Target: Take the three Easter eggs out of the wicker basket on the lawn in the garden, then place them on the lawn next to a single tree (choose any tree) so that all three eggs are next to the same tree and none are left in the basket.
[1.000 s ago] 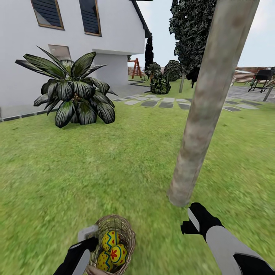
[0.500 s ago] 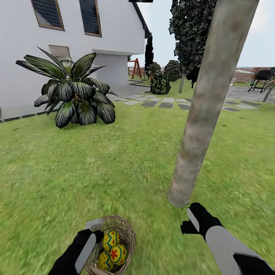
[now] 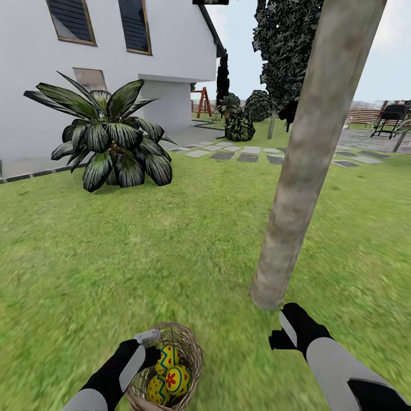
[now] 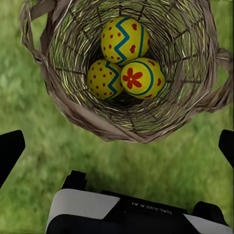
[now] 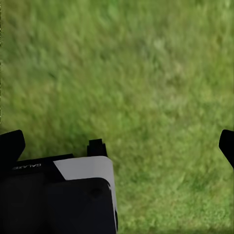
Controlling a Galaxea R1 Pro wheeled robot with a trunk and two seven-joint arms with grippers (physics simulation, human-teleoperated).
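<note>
You have open green grass lawn (image 3: 171,251) all around; only the thick grey-brown tree trunk (image 3: 302,165) blocks the near right.

"GALAXEA AI" on left tool (image 4: 117,146)

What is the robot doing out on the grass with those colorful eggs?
It's about to take eggs from the wicker basket. All three Easter eggs are inside it. The left gripper hangs open just above the basket's rim, holding nothing. The right gripper is open too, over bare lawn near the foot of the tree, where the eggs could go.
</note>
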